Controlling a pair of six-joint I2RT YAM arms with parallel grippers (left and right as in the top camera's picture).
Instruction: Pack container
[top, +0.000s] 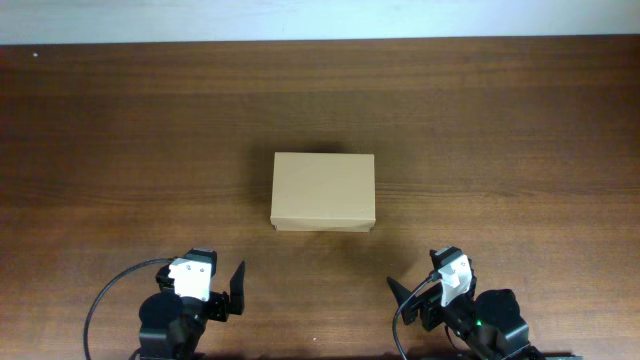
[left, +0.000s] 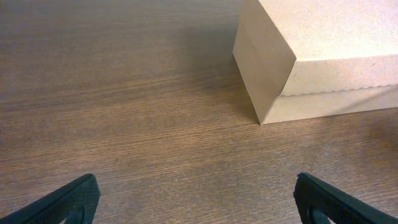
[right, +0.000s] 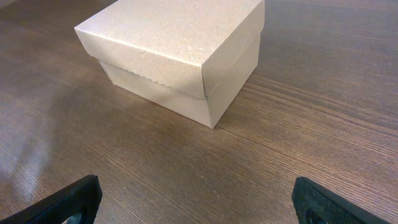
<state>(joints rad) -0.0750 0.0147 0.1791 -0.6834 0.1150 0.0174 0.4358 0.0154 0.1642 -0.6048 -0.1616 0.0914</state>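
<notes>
The container (top: 323, 191) is a plain brown cardboard box with its lid shut, standing in the middle of the wooden table. It also shows at the upper right of the left wrist view (left: 317, 56) and at the top of the right wrist view (right: 177, 50). My left gripper (left: 196, 199) is open and empty near the table's front edge, left of the box. My right gripper (right: 196, 202) is open and empty near the front edge, right of the box. Both grippers are well apart from the box. No pens or tape rolls show.
The dark wooden table (top: 120, 140) runs to a pale wall strip (top: 320, 18) along the far edge. A black cable (top: 105, 295) loops beside the left arm at the front.
</notes>
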